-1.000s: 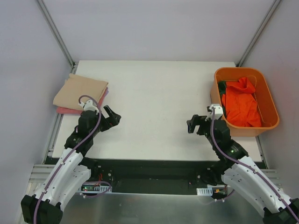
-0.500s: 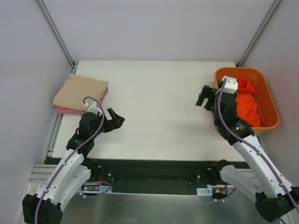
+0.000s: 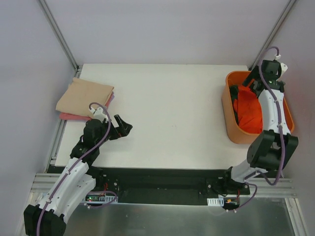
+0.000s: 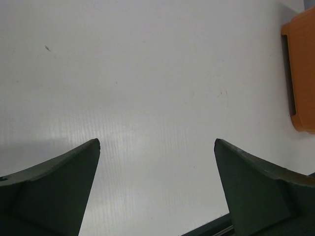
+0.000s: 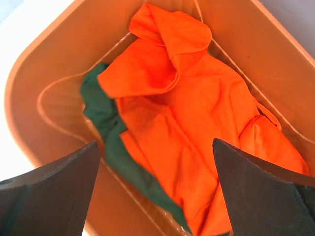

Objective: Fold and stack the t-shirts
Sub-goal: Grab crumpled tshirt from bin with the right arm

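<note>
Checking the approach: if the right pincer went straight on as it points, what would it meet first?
Probably the orange t-shirt, crumpled in the bin below the open right pincer; depth is unclear.

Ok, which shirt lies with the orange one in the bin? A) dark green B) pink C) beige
A: the right wrist view shows a dark green shirt poking out along the orange shirt inside the bin.

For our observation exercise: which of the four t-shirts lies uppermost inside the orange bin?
The bright orange t-shirt, crumpled on top of the dark green t-shirt in the bin. The beige t-shirt and pink t-shirt lie stacked on the table instead.
</note>
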Controlling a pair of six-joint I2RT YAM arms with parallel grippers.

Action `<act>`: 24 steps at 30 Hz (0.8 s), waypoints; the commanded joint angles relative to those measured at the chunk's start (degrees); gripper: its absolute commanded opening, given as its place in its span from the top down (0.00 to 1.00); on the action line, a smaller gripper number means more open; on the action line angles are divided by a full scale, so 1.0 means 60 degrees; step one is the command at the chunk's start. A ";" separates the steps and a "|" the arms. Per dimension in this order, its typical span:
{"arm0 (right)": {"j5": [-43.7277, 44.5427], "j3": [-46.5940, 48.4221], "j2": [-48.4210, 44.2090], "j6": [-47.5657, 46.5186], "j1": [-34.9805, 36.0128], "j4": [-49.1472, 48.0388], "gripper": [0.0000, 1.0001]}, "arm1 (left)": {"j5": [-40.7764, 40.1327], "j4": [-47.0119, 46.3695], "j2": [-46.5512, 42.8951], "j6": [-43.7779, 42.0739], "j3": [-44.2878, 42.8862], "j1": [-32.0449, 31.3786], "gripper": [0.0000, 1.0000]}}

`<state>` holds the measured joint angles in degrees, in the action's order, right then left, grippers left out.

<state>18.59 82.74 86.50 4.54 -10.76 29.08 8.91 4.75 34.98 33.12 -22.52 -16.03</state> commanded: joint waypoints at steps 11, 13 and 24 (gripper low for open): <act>-0.0520 0.1328 0.3234 0.1601 -0.1590 -0.1254 0.05 | 0.0405 -0.0631 0.0819 -0.0599 -0.0157 0.0035 0.01; -0.0695 0.1094 0.3512 0.1661 -0.1590 -0.2118 0.07 | 0.0289 -0.0631 0.0951 -0.0643 -0.0216 0.0050 0.01; -0.0534 0.0918 0.4466 0.1034 -0.1722 -0.3776 0.66 | -0.0342 -0.0617 0.0981 -0.0818 -0.0230 0.0050 0.01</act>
<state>15.25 89.08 114.10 13.06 -20.47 13.41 9.02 3.20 41.01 29.93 -22.55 -16.03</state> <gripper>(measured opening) 0.516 0.990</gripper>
